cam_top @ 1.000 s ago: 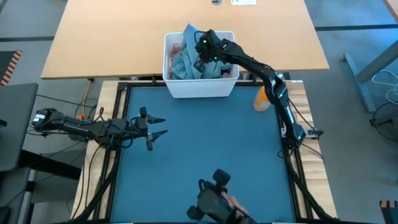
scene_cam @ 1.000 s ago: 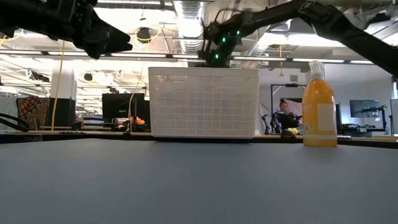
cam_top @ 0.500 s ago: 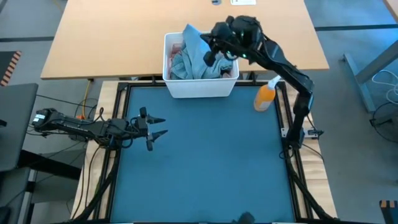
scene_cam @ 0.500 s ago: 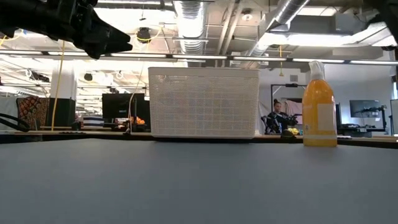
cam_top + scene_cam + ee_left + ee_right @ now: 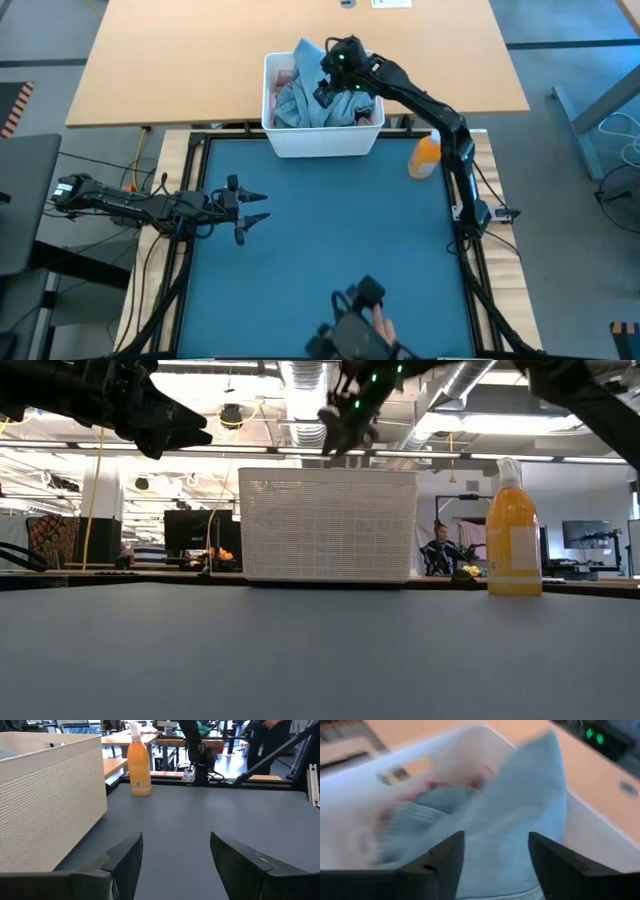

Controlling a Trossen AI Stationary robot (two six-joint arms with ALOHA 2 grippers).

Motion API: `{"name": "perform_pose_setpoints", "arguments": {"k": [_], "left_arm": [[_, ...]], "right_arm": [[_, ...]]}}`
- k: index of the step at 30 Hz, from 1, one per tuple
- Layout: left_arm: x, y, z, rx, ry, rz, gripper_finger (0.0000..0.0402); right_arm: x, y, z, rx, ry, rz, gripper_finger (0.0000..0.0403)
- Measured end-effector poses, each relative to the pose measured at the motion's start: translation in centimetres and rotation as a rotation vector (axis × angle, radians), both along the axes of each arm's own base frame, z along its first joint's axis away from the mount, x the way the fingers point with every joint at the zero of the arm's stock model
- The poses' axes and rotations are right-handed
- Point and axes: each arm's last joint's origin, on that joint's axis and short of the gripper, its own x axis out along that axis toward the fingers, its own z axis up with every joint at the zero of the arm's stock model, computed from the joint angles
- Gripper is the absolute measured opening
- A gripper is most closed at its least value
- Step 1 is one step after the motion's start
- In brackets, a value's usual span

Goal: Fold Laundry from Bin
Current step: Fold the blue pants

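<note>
Teal-blue mat point(image 5: 330, 240) across the near half of the worktop point(image 5: 180, 60), tan wood beyond it. Clock directions taken on the high view.

White plastic bin point(image 5: 322, 135) at twelve o'clock of the mat, straddling its far edge; rectangular, rounded corners, thick rim, finely ribbed wall in the low view point(image 5: 328, 525).

Heaped inside, the laundry point(image 5: 305, 95): mostly light blue denim, crumpled, one fold peaked above the rim toward eleven o'clock; a sliver of dusty pink at the bin's ten o'clock corner. Same pale denim filling the right wrist view point(image 5: 520, 820), soft and creased, pink patches behind it.

Orange spray bottle point(image 5: 425, 158) upright at three o'clock of the bin, near but apart from it, white nozzle on top point(image 5: 513, 530).

Right gripper point(image 5: 330, 85) over the bin's upper right part, just above the denim peak; fingers point(image 5: 440, 865) spread wide apart, nothing between them, cloth lying just ahead.

Left gripper point(image 5: 250, 207) at nine o'clock of the mat, well away from the bin, fingers point(image 5: 125, 860) parted and empty, bare mat between them.
</note>
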Motion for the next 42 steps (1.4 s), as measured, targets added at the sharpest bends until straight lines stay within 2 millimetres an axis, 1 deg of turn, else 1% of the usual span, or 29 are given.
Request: {"name": "perform_pose_setpoints", "arguments": {"k": [2,4,8,11,13,15,17,19,21,23,24,28,31,34,38,40,42], "left_arm": [[0.0,0.0,0.0,0.01,0.002,-0.001,0.0224],[0.0,0.0,0.0,0.02,0.005,-0.001,0.0224],[0.0,0.1,0.0,0.053,0.015,0.009,0.0224],[0.0,0.1,0.0,0.075,0.02,0.021,0.0224],[0.0,0.1,0.0,0.086,0.022,0.034,0.0224],[0.0,0.2,0.0,0.097,0.025,0.044,0.0224],[0.0,0.3,0.0,0.098,0.025,0.05,0.0224],[0.0,0.4,0.0,0.097,0.025,0.06,0.0224],[0.0,0.6,0.0,0.097,0.025,0.07,0.0224],[0.0,0.8,0.0,0.098,0.026,0.081,0.0224],[0.0,0.8,0.0,0.097,0.026,0.086,0.0224],[0.0,1.1,0.0,0.104,0.029,0.103,0.0224],[0.0,1.2,0.0,0.105,0.03,0.111,0.0224],[0.0,1.3,0.0,0.113,0.033,0.117,0.0224],[0.0,1.4,0.0,0.129,0.036,0.116,0.0224],[0.0,1.4,0.1,0.131,0.032,0.116,0.0224],[0.0,1.4,0.1,0.13,0.027,0.116,0.0224]], "right_arm": [[0.0,-1.7,-1.6,0.032,0.014,-0.04,0.0277],[-0.3,-2.9,-2.7,0.059,0.025,-0.058,0.0294],[0.2,-4.1,-4.0,0.096,-0.008,-0.017,0.0313],[1.1,-4.8,-6.3,0.15,0.009,0.012,0.0317],[1.5,-5.1,-7.5,0.175,0.03,0.025,0.0311],[1.7,-5.3,-8.2,0.187,0.039,0.032,0.0291],[1.8,-5.3,-8.5,0.187,0.057,0.042,0.0254],[2.0,-5.1,-8.6,0.187,0.065,0.051,0.0196],[2.1,-4.6,-8.1,0.177,0.062,0.062,0.012],[1.8,-3.8,-6.5,0.143,0.047,0.085,0.0042],[1.7,-3.4,-5.4,0.12,0.028,0.094,0.0026],[0.6,-0.7,0.1,0.001,-0.102,0.131,0.0031],[-0.6,2.4,4.9,-0.108,-0.211,0.187,0.0025],[-2.2,6.5,9.7,-0.219,-0.344,0.291,0.0023],[-5.2,13.1,15.9,-0.359,-0.568,0.468,0.0023],[-7.0,16.5,18.4,-0.432,-0.67,0.568,0.0025],[-8.9,19.6,20.4,-0.491,-0.757,0.66,0.0026]]}}
